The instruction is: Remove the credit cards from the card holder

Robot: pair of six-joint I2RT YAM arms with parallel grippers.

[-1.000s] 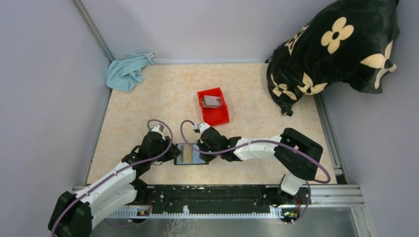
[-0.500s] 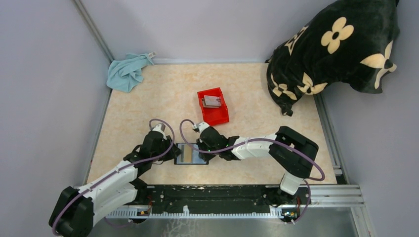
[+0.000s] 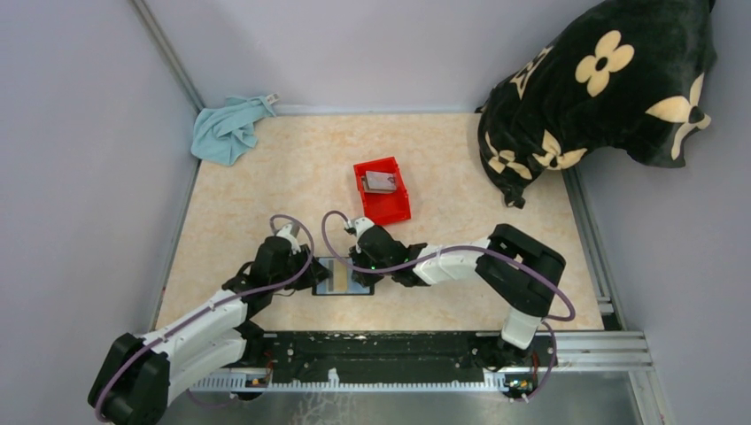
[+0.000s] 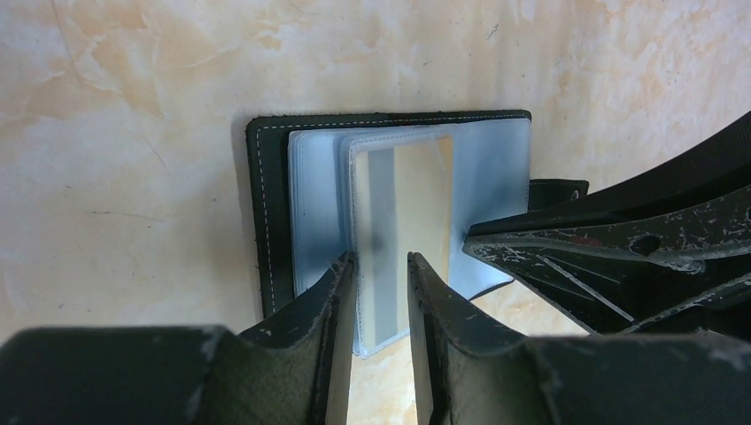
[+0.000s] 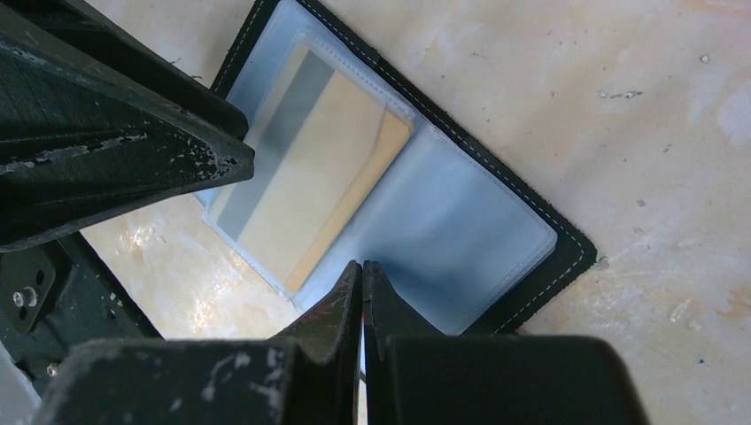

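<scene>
Lower centre of the top view: your left gripper (image 4: 381,261) hovers slightly parted, grasping nothing, over the open card holder (image 4: 266,204) lying flat. A tan credit card (image 4: 423,190) sits in its clear pocket, and your right gripper (image 5: 361,270) is clenched, tips on the blue lining.

black card holder (image 4: 268,212), tan credit card (image 4: 427,199), red bin (image 3: 388,212), teal cloth (image 3: 226,131)

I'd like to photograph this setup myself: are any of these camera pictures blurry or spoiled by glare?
Top external view: even, soft light, faint shadows, everything sharp. Left wrist view: the near jaws are out of focus at the bottom, while the card holder beyond is crisp. Right wrist view: its own jaws blur too, and there is bright glare on the table beside the holder.
</scene>
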